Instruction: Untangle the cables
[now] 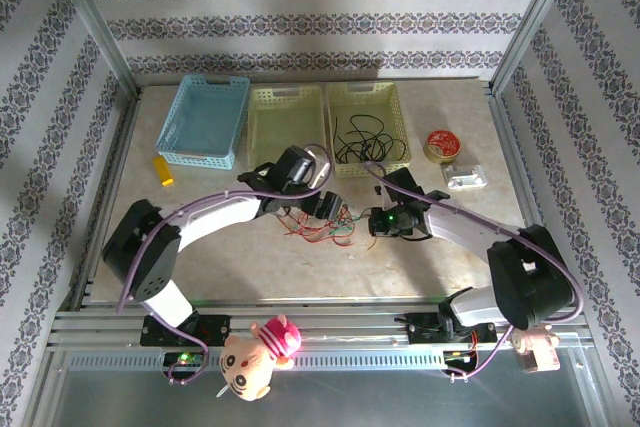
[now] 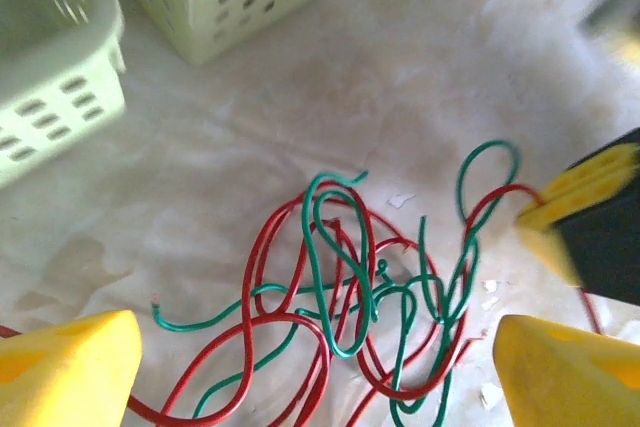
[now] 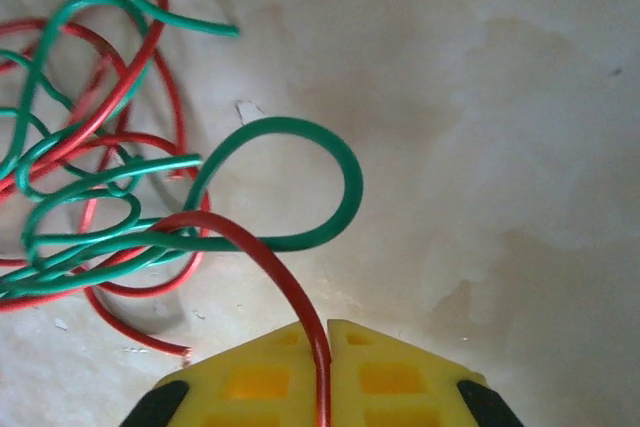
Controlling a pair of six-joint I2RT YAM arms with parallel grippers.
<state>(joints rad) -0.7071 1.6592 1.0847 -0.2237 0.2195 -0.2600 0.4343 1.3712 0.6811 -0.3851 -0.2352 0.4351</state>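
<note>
The cables [image 1: 325, 225] — a loose tangle of red and green wire — lie on the pale table [image 1: 250, 267] near its middle, on the near side of two pale green baskets and between the two grippers. The left gripper [image 2: 320, 377] hangs over the left part of the tangle. Its yellow fingers [image 2: 70, 367] are spread wide, one on each side of the heap, and grip nothing. The right gripper [image 3: 325, 357] sits at the right edge of the tangle with its pads pressed together on a red cable [image 3: 265, 247], which arches out of the tips and runs left into the heap. A green loop [image 3: 335, 162] lies flat on the table just beyond those tips and crosses the red strand.

Thin black cables [image 1: 360, 142] lie in the right green basket [image 1: 366, 88]. The left green basket [image 1: 287, 93] stands beside it, and a blue basket [image 1: 195, 157] is further left. A round red tin [image 1: 440, 144] sits to the far right — its lid may carry print, but it is too small to read. A plush toy [image 1: 258, 355] rests at the near rail.
</note>
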